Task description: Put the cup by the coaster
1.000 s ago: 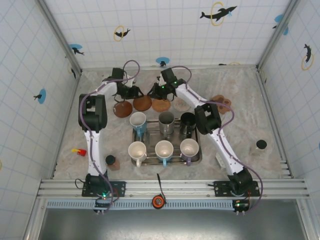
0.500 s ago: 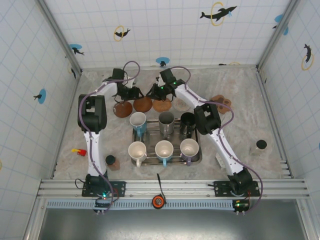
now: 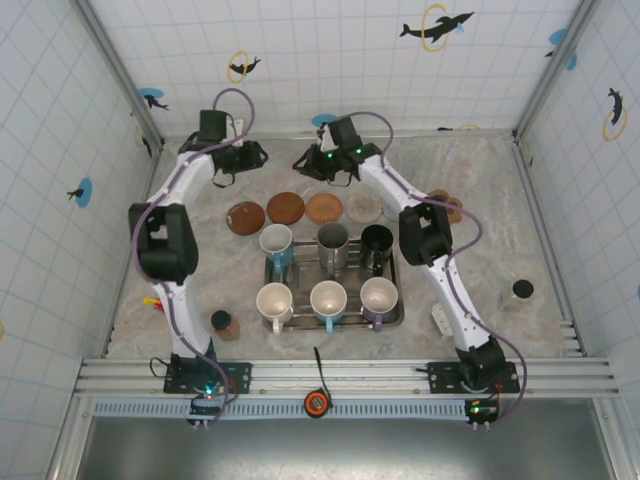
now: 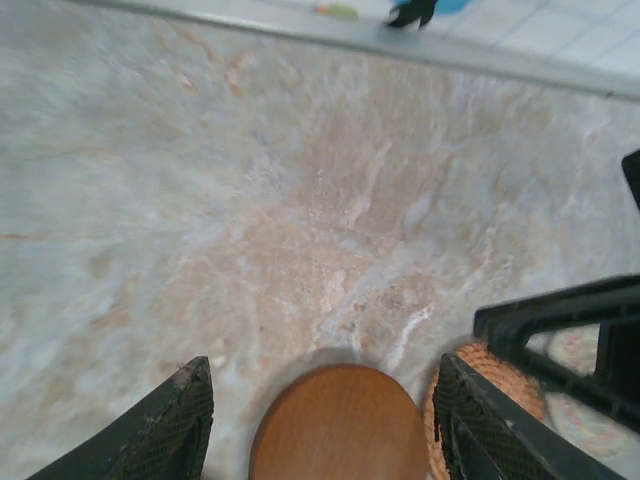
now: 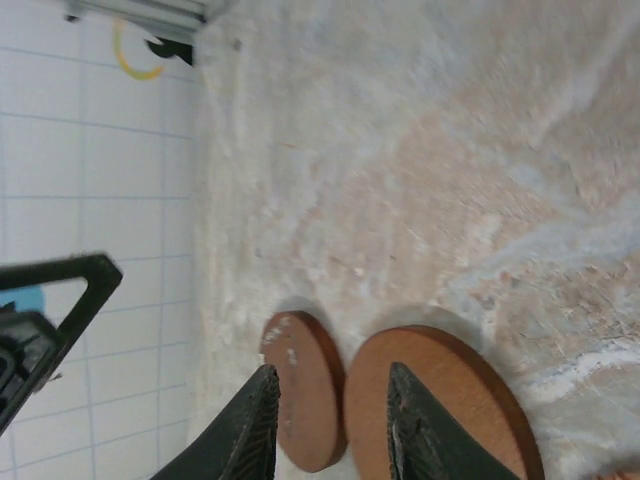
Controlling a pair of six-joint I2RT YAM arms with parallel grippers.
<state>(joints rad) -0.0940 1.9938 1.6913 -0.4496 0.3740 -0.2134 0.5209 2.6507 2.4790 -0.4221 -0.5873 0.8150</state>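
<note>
All six cups [image 3: 328,298] stand upright in two tight rows in the tray [image 3: 352,325] at mid-table, none beside a coaster yet. I judge one has to be lifted straight up and carried to the row of coasters [image 3: 285,207], which lie flat just past the tray at 12 o'clock. The left gripper [image 3: 258,155], at 11 o'clock of the tray, hangs over the tabletop [image 3: 470,170] beyond that row with its jaws wide apart and empty. The right gripper [image 3: 303,163], at 12 o'clock near it, has jaws narrowly parted on nothing, and both seem set back so the coasters are reachable.
</note>
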